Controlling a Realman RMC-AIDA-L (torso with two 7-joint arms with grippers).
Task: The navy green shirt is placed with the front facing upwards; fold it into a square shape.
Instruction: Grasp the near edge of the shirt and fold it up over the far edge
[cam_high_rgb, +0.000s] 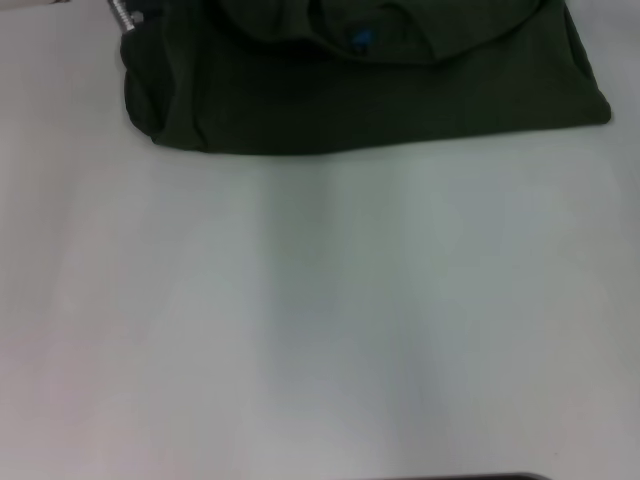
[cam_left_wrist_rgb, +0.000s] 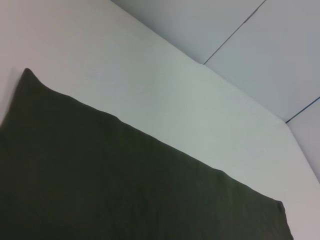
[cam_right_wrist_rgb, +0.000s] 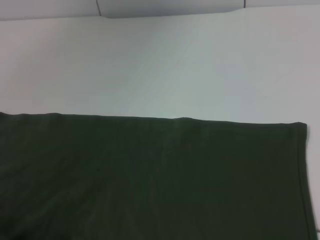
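The navy green shirt (cam_high_rgb: 380, 100) lies folded at the far table edge.

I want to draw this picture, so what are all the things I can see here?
shirt: one, dark green, folded at the far edge of the table, collar showing.
neck tag: one, blue mark, inside the collar.
table: one, white, under the shirt.
dark strip: one, black, at the near edge of the head view; cannot tell what it is.
metal part: one, silver, by the shirt's far left corner; probably part of the left arm.
fingers: none in view.
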